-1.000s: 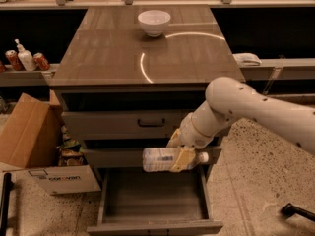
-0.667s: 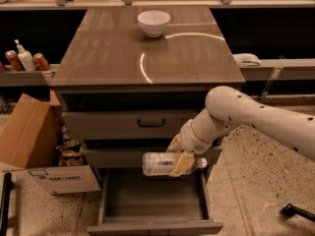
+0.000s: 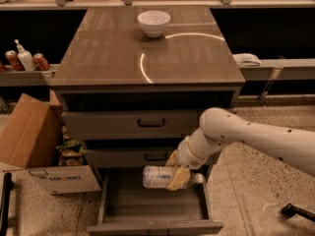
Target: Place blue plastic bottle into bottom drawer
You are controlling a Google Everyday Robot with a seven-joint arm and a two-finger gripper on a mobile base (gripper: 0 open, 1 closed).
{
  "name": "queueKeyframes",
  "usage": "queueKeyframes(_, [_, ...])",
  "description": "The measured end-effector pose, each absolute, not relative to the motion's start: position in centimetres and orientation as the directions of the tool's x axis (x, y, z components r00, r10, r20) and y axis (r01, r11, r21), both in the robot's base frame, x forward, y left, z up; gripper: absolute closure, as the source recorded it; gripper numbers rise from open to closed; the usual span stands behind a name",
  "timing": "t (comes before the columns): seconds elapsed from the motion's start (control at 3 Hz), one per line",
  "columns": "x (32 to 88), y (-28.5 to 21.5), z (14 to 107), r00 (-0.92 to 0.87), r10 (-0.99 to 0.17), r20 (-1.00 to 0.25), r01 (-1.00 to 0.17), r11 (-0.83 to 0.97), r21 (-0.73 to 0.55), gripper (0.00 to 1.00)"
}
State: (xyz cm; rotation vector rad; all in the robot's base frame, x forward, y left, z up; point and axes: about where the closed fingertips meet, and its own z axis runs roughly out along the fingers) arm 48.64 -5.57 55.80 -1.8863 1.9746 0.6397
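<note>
The tool (image 3: 177,174) is down low in front of the cabinet, its yellowish fingers (image 3: 179,179) clamped around the blue plastic bottle (image 3: 158,176) near the cap end. The bottle lies level, white cap pointing right, base pointing left. It sits just under the front of the middle drawer (image 3: 123,158) and over the back half of the bottom drawer (image 3: 154,227), which is pulled out. Whether the bottle touches the drawer floor cannot be told.

Look at the room around it: the cap end is close to the drawer's right wall, while the base has a wider gap to the left wall. Ahead of the bottle, bare grey drawer floor runs to the front lip. Above it, the middle drawer's black handle (image 3: 156,157) is just beside the tool's upper finger. The white arm (image 3: 256,136) comes in from the right, its elbow beside the cabinet's right edge.

Further out, the upper drawer (image 3: 113,124) is closed. On the worktop (image 3: 108,58), a white bowl (image 3: 153,22) stands near the back edge. To the left of the cabinet a cardboard box (image 3: 29,141) stands open on the floor. On a ledge beyond it, a white pump bottle (image 3: 24,58) stands between two red cans (image 3: 41,61).
</note>
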Motion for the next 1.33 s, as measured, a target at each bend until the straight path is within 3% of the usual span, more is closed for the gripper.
queueKeyframes(0.67, [47.9,-6.1,47.7,-0.164,-0.851,-0.499,-0.983,0.099,0.154,1.0])
queueKeyframes(1.33, [49.3,-6.2,40.6,-0.155,-0.849,-0.505,-0.988,0.121,0.1,1.0])
